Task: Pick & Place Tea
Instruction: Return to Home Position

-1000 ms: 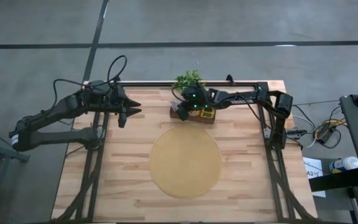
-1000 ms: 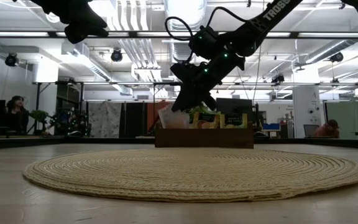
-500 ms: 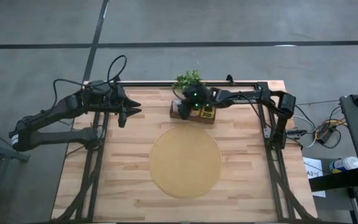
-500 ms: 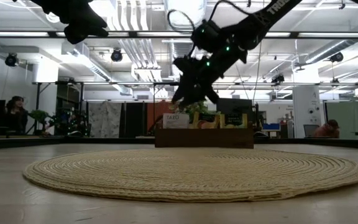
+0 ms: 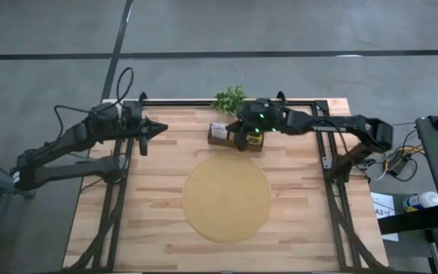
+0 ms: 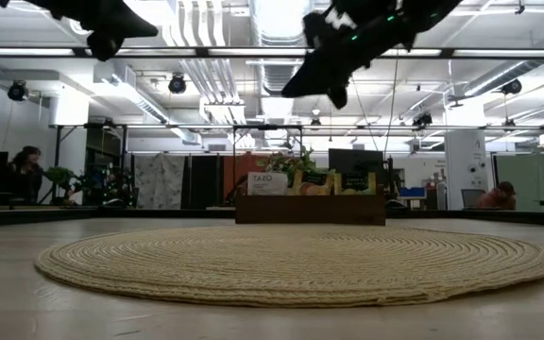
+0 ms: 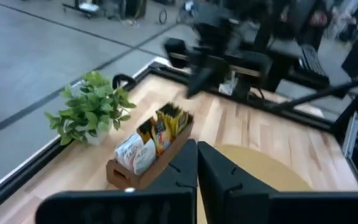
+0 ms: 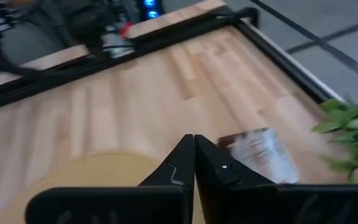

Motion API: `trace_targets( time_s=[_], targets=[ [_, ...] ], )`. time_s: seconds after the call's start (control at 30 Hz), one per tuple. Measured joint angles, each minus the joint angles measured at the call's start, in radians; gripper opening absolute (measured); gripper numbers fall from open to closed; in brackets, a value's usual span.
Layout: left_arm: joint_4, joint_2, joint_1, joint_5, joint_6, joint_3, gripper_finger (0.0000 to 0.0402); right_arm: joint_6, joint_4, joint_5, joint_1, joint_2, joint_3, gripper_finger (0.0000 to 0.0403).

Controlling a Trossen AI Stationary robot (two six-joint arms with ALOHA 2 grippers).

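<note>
The tea stands as packets in a brown wooden box (image 5: pixel 236 141) at the table's far middle: a white packet (image 5: pixel 219 131) at the box's left end, yellow ones (image 5: pixel 254 139) to its right. In the left wrist view the white packets (image 7: pixel 132 153) and yellow packets (image 7: pixel 166 124) stand upright in the box (image 7: pixel 143 177). My right gripper (image 5: pixel 240 141) hangs shut above the box, high over it in the low view (image 6: pixel 289 92), holding nothing. My left gripper (image 5: pixel 163 128) is shut and bare, in the air over the far left of the table.
A round tan woven mat (image 5: pixel 226 199) lies at the table's centre, in front of the box. A small green plant (image 5: pixel 230 97) stands just behind the box at the far edge. Black frame rails run along the left, right and far edges.
My right gripper has let go of the white packet, which now stands upright at the box's left end. It has then risen well clear of the box and shut. My left gripper has shut on nothing.
</note>
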Motion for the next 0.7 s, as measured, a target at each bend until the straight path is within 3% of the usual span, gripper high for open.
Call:
trace_targets(
  time_s=[0.17, 0.37, 0.53, 0.7],
  targets=[
    [0.095, -0.085, 0.0, -0.076, -0.052, -0.099, 0.0001, 0.021, 0.126, 0.015, 0.071, -0.147, -0.156, 0.0008],
    [0.271, -0.159, -0.002, -0.137, -0.119, -0.215, 0.0001, 0.153, 0.324, 0.163, 0.165, -0.306, -0.334, 0.0008],
    [0.363, -0.193, -0.003, -0.176, -0.128, -0.318, 0.0001, 0.205, 0.33, 0.326, 0.24, -0.395, -0.425, 0.0008],
    [0.424, -0.208, -0.003, -0.2, -0.127, -0.395, 0.0001, 0.268, 0.333, 0.341, 0.267, -0.442, -0.478, 0.0008]
  ],
)
